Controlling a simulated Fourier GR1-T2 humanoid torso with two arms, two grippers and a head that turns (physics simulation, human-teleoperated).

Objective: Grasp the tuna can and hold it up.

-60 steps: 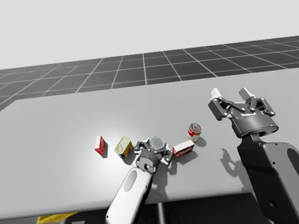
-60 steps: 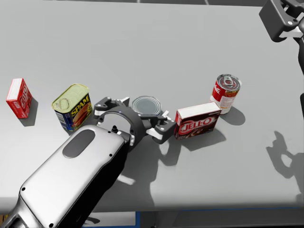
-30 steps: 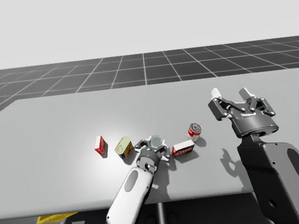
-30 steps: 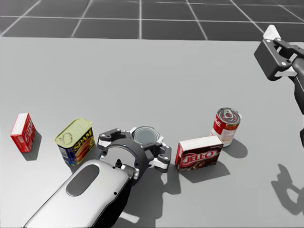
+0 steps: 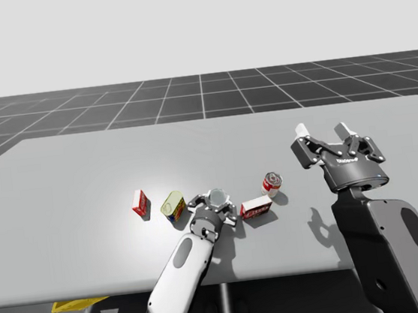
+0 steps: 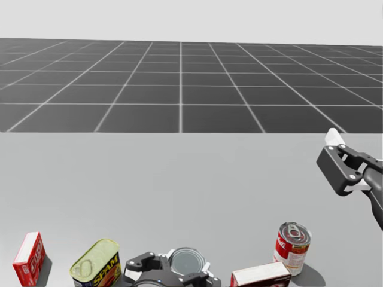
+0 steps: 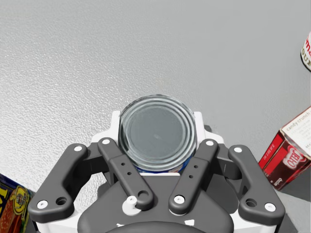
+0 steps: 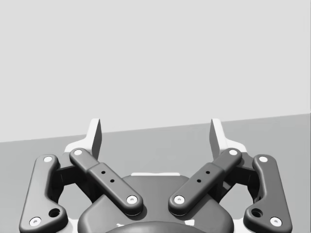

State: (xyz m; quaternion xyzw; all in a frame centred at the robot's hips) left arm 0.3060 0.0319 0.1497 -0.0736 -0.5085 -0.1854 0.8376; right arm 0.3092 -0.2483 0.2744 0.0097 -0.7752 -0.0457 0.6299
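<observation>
you're gripping the can point(image 7: 157, 132) in the left gripper point(image 7: 156, 122), ready for lifting; the right gripper point(image 8: 155, 135) is hanging wide open, aside.

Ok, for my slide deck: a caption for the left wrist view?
Left gripper shut on the tuna can, a red box beside it on the table.

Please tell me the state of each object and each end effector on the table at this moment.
tuna can: upright, gripped between the left end effector's fingers.
left end effector: shut on the tuna can.
right end effector: open, empty, raised above the table.
red and white round can: upright.
dark red box: lying on a long side.
yellow-topped rectangular can: upright.
small red box: standing on end.
</observation>
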